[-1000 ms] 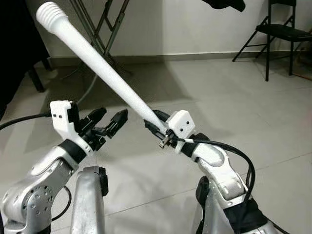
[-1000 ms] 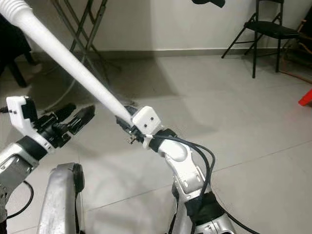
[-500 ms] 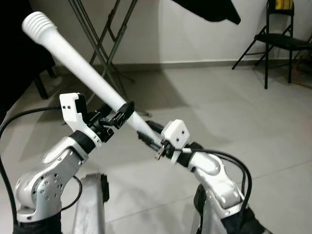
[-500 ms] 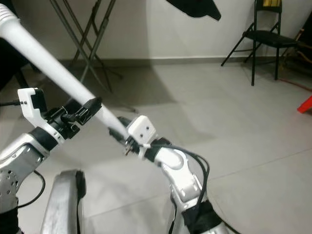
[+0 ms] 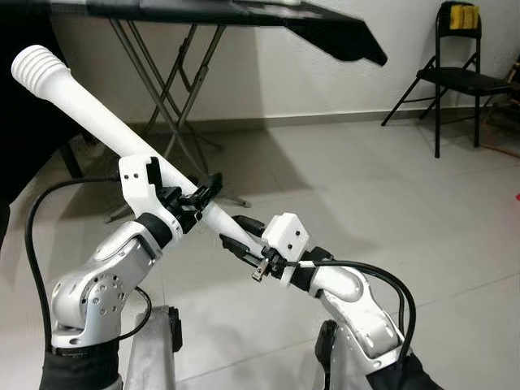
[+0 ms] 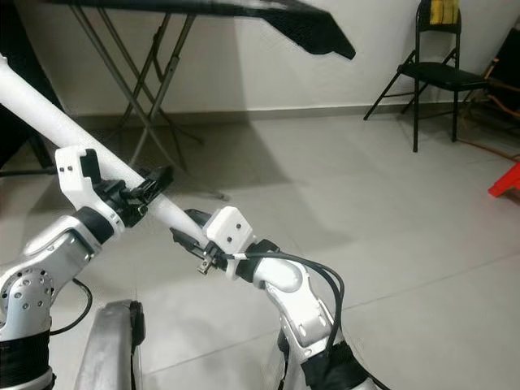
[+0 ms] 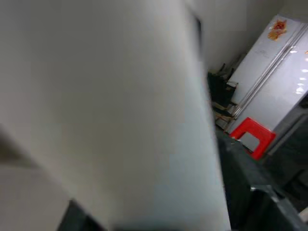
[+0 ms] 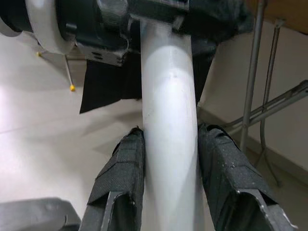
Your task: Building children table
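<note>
Left-eye view first: my left gripper (image 5: 203,197) has its fingers closed around the middle of the white table leg (image 5: 89,114), ribbed end angled up beyond them. Further right, my right gripper (image 5: 236,236) pinches the lower end, a pad (image 8: 118,178) pressed on each side. I'd keep both grips firm and the leg's axis steady.

White table leg (image 5: 97,122), black end effector fingers (image 8: 120,173), silver arms, black folding chair (image 5: 455,77), red stool (image 7: 252,136), grey floor (image 5: 366,187)
</note>
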`<state>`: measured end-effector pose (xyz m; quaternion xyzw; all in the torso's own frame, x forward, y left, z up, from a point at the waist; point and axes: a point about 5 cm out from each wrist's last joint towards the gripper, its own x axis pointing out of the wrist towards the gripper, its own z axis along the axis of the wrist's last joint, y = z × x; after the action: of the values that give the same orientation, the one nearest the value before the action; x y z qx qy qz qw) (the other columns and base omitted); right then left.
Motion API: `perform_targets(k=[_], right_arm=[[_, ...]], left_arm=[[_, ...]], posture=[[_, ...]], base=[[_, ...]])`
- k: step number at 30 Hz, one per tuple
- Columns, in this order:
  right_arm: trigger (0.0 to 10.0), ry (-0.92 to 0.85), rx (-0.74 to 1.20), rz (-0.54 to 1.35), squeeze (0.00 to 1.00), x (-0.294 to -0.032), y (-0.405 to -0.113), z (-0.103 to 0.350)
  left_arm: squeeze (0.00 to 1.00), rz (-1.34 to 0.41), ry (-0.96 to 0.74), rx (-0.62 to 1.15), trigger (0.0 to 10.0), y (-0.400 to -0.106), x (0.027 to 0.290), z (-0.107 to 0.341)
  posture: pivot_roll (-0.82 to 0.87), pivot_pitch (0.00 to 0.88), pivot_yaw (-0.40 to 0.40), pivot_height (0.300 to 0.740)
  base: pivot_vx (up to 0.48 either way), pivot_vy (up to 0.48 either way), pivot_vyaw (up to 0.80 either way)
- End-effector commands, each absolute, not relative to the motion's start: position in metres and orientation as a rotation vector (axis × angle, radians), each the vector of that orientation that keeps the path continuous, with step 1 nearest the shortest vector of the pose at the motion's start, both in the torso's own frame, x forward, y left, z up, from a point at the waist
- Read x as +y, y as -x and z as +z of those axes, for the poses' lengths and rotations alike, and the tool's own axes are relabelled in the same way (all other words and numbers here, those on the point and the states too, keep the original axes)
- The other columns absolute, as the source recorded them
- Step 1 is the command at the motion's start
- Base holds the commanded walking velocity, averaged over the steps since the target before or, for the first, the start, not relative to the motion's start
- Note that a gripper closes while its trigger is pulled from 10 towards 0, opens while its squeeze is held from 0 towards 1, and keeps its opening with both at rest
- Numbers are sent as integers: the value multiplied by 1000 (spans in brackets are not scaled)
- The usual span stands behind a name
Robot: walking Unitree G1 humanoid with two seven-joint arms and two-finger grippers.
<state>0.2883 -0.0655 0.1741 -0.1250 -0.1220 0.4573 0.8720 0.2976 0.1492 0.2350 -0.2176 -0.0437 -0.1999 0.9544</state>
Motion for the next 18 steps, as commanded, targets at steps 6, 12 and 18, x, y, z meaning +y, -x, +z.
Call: perform_targets(k=[6, 12, 18], right_arm=[[0, 253, -265, 961, 0, -68, -287, 173], [0, 247, -261, 944, 0, -69, -290, 171], [0, 233, -261, 914, 0, -70, -293, 171]], left_arm=[[0, -327, 406, -115, 0, -301, 161, 238], [0, -294, 416, -127, 0, -302, 164, 239], [0, -277, 419, -130, 0, -304, 166, 239]], posture=[[5, 0, -87, 475], [9, 0, -88, 500], [12, 0, -89, 525]], base=[[0, 0, 0], [0, 0, 0], [0, 0, 0]])
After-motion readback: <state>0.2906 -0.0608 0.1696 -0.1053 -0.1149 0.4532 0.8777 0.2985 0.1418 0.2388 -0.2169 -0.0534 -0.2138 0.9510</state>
